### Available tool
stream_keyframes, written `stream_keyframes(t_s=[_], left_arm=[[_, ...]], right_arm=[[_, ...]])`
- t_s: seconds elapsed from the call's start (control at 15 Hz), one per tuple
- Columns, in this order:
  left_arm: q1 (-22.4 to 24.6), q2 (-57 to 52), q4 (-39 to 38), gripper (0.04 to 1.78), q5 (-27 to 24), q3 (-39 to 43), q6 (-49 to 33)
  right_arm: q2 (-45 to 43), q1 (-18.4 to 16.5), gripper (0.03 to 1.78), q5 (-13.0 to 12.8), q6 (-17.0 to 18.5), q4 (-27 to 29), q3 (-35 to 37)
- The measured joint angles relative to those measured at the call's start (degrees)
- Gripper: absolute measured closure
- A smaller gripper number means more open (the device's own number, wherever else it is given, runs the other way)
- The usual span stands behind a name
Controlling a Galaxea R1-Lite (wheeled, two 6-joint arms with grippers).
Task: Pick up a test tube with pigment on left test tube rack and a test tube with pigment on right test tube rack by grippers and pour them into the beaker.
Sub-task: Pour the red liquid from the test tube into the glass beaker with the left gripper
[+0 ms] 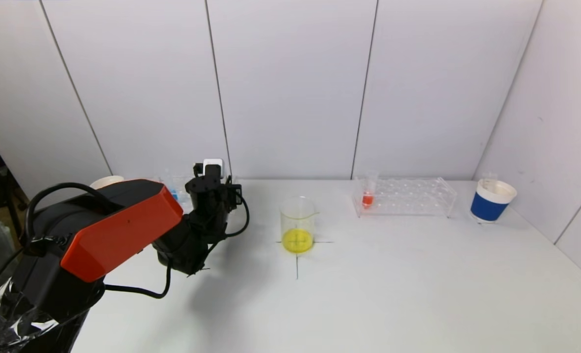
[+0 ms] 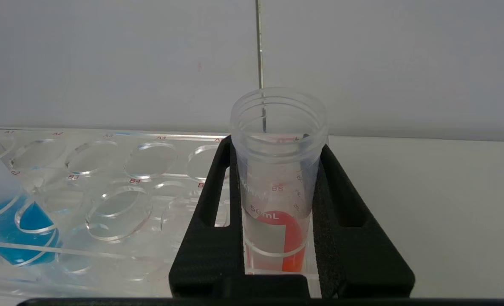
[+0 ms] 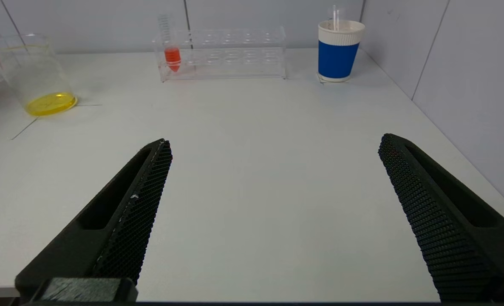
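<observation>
The left arm, with its red-and-black shell, reaches forward over the far left part of the white worktop, wrist turned toward the back wall. Its black left gripper has its two foam-lined fingers pressed against either side of a clear tube with red pigment. The black right gripper hangs well above the worktop, mesh-textured fingers spread wide apart, holding nothing.

In the head view, the left test tube rack was almost wholly hidden behind the left arm, and the left gripper itself could not be made out there. The blue-filled tube was cut off by the left wrist view's edge.
</observation>
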Motion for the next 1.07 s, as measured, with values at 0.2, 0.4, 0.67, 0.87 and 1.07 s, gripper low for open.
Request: stream_keyframes(t_s=[0.2,0.4,0.67,0.87,1.07], left_arm=[[-0.02,-1.29,0.62,1.35,0.0,-0.13,0.39],[-0.11,-3.52,1.58,1.35,-0.09,-0.38,1.79],[-0.24,-7.0,4.75,1.35,-0.15,-1.0,2.1],[-0.8,-10.39,8.42,1.35,-0.17,-1.43,2.15],[-1.13,-13.89,13.47,1.35,-0.22,-2.56,2.1]], right_arm=[[0.0,0.0,0.04,0.02,0.0,0.0,0.0],[0.0,0.0,0.04,0.0,0.0,0.0,0.0],[0.0,0.0,0.04,0.0,0.0,0.0,0.0],[0.0,0.0,0.04,0.02,0.0,0.02,0.0],[0.0,0.0,0.04,0.0,0.0,0.02,0.0]])
